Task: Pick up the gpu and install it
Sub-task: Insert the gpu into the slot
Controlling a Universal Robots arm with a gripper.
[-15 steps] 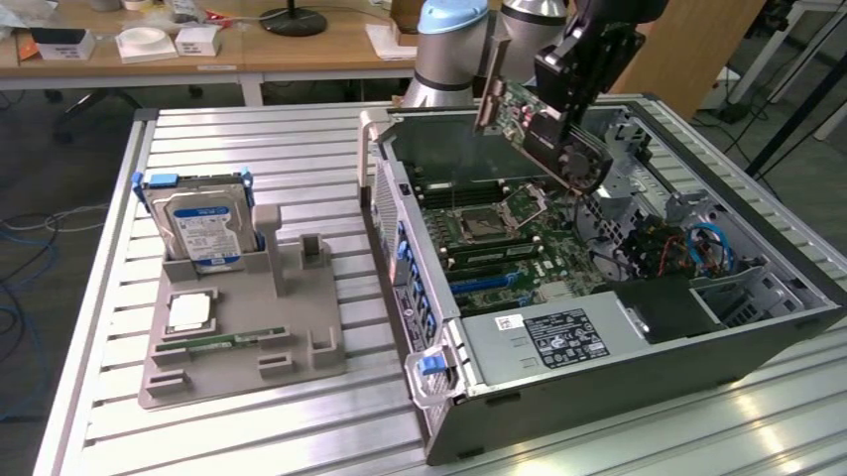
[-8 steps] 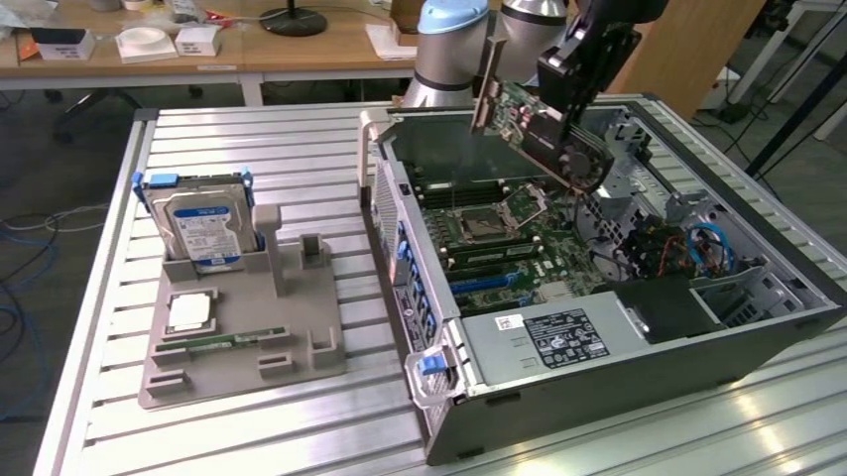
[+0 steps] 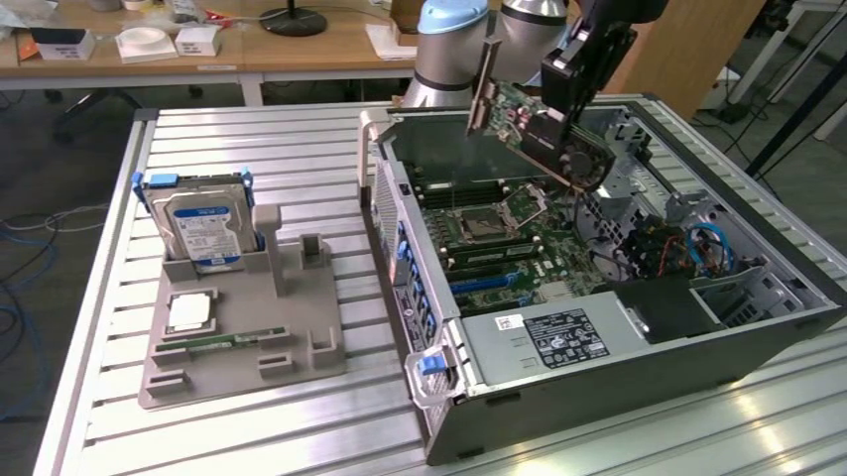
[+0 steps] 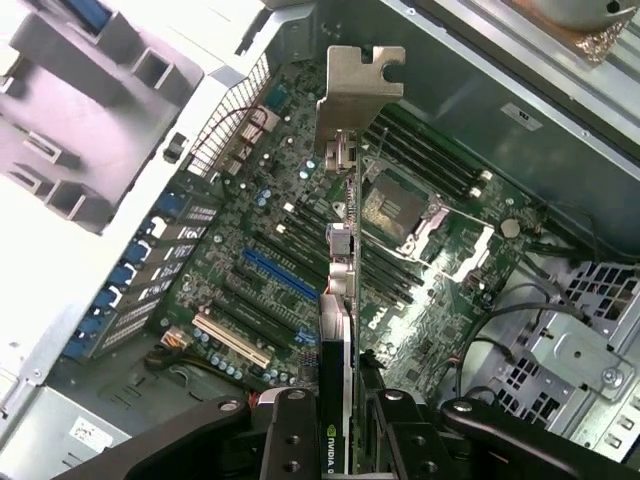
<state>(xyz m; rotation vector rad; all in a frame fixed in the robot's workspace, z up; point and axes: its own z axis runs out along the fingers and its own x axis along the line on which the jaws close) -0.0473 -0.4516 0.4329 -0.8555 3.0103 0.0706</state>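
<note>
Our pincer (image 4: pixel 336 438) grips the gpu (image 3: pixel 530 124), tilted over the mobo (image 3: pixel 530 263); we should level it, edge parallel w/ the blue slot (image 4: pixel 280 275).

A slatted metal table (image 3: pixel 265 129) is carrying two things in the exterior view: a grey plastic holder (image 3: pixel 245 347) is sitting toward eight o'clock, and an open computer case (image 3: pixel 596 407) is lying just beside it, toward three o'clock.
</note>
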